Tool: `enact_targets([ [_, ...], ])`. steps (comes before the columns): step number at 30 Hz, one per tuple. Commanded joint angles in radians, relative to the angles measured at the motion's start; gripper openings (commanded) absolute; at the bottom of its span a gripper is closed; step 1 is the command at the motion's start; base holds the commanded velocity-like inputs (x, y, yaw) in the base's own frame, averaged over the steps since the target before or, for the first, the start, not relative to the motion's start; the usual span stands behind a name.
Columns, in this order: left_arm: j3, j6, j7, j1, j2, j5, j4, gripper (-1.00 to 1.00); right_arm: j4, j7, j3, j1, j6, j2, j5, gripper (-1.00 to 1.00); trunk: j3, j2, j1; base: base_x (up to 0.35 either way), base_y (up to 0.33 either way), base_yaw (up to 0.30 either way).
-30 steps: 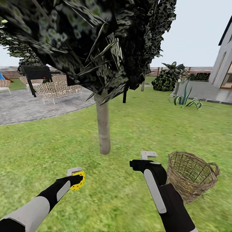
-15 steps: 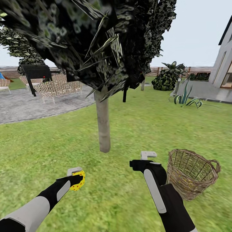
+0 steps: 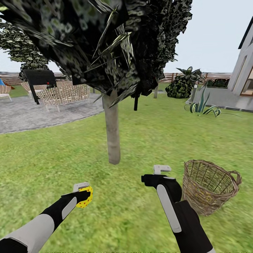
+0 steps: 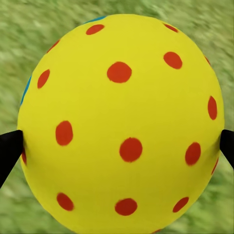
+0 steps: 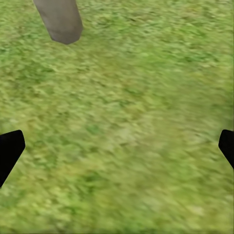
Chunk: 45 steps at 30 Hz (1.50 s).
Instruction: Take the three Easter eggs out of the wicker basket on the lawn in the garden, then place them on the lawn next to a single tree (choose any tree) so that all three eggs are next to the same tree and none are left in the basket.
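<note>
Yellow with red dots, an Easter egg [image 3: 85, 196] is gripped by the left gripper [image 3: 83, 194], whose two dark fingertips [image 4: 9, 151] are pressed against its opposite sides in the left wrist view, where a sliver of blue band is also seen at the egg's edge (the rest of the band is hidden). The egg is held above the lawn [image 3: 140, 140], near the base of the tree [image 3: 112, 135], whose pale grey-beige trunk rises into dark blocky foliage. The right gripper [image 3: 161, 171] is spread wide, with nothing between its fingers; in the right wrist view its dark fingertips [image 5: 9, 151] are seen far apart over bare grass, and the foot of the trunk is caught nearby. The wicker basket [image 3: 211, 186] is set upright on the grass just beside the right arm, on the side away from the tree; whether anything lies inside cannot be told through the weave. A grey paved patio [image 3: 35, 116] with wicker chairs [image 3: 65, 95] is seen well behind the tree.
</note>
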Motion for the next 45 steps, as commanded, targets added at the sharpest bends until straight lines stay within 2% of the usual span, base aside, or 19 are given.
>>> enact_targets([
  [1,-0.008,0.004,0.008,0.0,0.001,0.01,-0.003,-1.0,-0.001,-0.01,0.001,-0.001,0.002,0.0,-0.01,1.0,-0.004,-0.008,0.004,0.0,0.0,0.0],
  [27,-0.008,0.004,0.01,0.0,0.001,0.01,-0.004,-1.0,-0.001,-0.01,0.004,-0.001,0.002,0.0,-0.01,1.0,-0.086,-0.19,0.103,0.0,0.0,0.0],
  [36,-0.008,0.004,0.01,0.0,0.001,0.01,-0.004,-1.0,-0.001,-0.01,0.022,-0.001,0.001,0.0,-0.01,1.0,-0.12,-0.192,0.108,0.0,0.0,0.0],
  [45,-0.008,0.004,0.01,0.0,0.001,0.01,-0.004,-1.0,-0.001,-0.01,0.022,-0.001,0.001,0.0,-0.01,1.0,-0.12,-0.192,0.108,0.0,0.005,0.0],
])
